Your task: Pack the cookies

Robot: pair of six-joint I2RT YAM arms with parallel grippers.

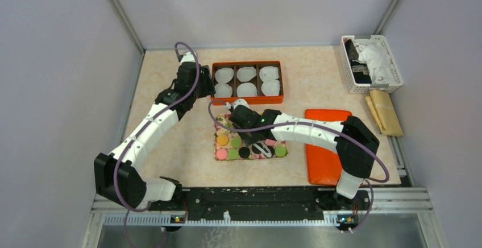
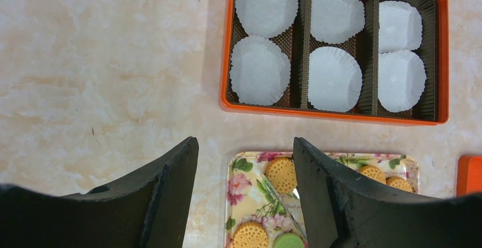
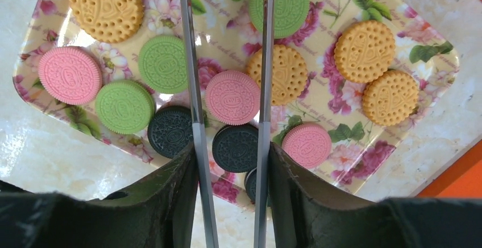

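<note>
The cookies lie on a floral tray point(image 1: 217, 156) at mid table: orange point(image 1: 223, 140), green point(image 1: 233, 154), pink, black point(image 1: 244, 152). In the right wrist view the tray point(image 3: 352, 151) holds several orange, green, pink and black cookies. My right gripper point(image 1: 250, 134) point(image 3: 230, 162) is shut on metal tongs point(image 3: 193, 89), whose two arms are spread over a pink cookie point(image 3: 232, 97) and a black one point(image 3: 235, 147). My left gripper point(image 1: 199, 95) point(image 2: 245, 145) is open and empty, above the table by the tray's corner point(image 2: 244, 191).
An orange box point(image 1: 246, 63) point(image 2: 224, 100) with several empty white paper cups point(image 2: 260, 70) stands behind the tray. A flat orange lid point(image 1: 327, 145) lies to the right. A white basket point(image 1: 370, 63) and a brown bag point(image 1: 385, 111) sit at the far right.
</note>
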